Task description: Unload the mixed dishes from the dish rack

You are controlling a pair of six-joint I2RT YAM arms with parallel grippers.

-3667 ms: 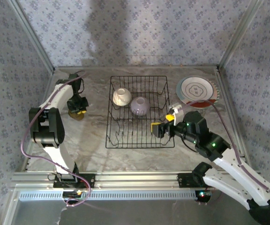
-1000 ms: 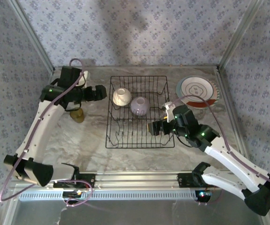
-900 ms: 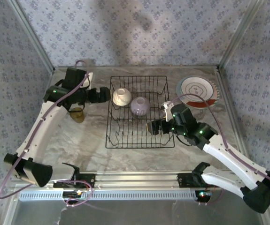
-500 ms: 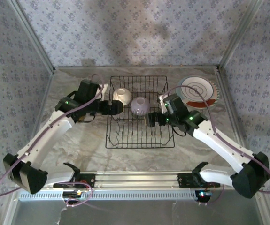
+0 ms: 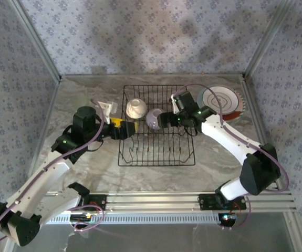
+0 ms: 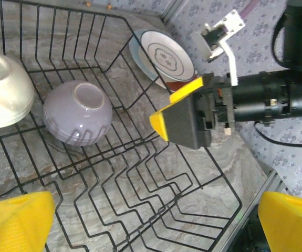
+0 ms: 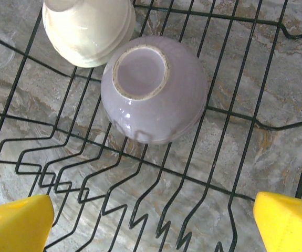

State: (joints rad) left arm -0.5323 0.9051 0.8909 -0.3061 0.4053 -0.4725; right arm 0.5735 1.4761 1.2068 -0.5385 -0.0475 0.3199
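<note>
The black wire dish rack (image 5: 156,153) sits mid-table with two upturned bowls in its far half: a lilac bowl (image 5: 154,118), and a cream bowl (image 5: 136,108) close to it at its 10 o'clock. The unloaded plates (image 5: 223,101) lie stacked on the table at the rack's 2 o'clock. The left gripper (image 5: 125,128) hovers over the rack's 9 o'clock rim and the right gripper (image 5: 164,119) just beside the lilac bowl at its 3 o'clock, each with yellow fingers spread wide and gripping nothing.
</note>
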